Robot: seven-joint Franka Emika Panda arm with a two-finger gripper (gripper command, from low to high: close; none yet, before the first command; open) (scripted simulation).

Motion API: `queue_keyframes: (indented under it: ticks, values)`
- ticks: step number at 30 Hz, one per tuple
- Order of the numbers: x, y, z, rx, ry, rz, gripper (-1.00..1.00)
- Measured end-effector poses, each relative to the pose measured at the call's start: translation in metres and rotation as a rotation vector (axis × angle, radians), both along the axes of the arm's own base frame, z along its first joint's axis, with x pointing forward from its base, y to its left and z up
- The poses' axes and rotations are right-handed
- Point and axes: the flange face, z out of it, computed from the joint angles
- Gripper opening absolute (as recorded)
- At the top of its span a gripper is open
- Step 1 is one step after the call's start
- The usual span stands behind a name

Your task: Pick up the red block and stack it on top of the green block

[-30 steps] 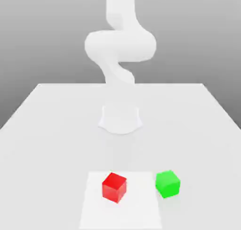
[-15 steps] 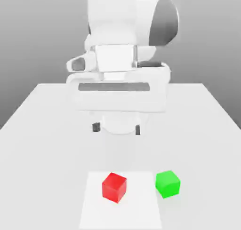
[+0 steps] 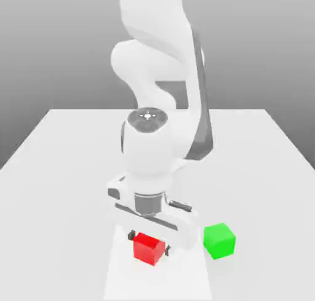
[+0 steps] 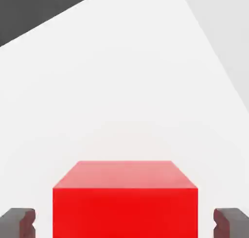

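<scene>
- Gripper [image 3: 149, 244], one, lower centre of the exterior view: jaws apart, gaps either side, nothing gripped
- Red cube [image 3: 149, 249], one, between fingertips, top partly hidden
- Green cube [image 3: 219, 240], one, lower right
- White sheet [image 3: 157, 284], one, cut off below

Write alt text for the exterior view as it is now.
A white robot arm reaches down over a pale table, its open gripper straddling a red cube on a white square. A green cube sits just beyond the square, toward the exterior view's right.
</scene>
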Motion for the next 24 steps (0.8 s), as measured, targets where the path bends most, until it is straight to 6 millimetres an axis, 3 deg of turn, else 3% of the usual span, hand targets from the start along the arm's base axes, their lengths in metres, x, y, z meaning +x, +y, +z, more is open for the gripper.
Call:
queue_keyframes:
  ticks: [4, 10, 15, 21, 24]
  values:
    - [0.000, 0.000, 0.001, 0.000, -0.001, 0.000, -1.00]
    - [0.000, 0.000, 0.055, -0.001, -0.001, 0.001, -1.00]
    - [-0.004, 0.062, 0.078, 0.001, 0.000, 0.353, -1.00]
    - [-0.023, 0.137, 0.097, 0.001, 0.001, 0.838, -1.00]
    - [-0.028, 0.153, 0.085, 0.001, 0.001, 0.947, -1.00]
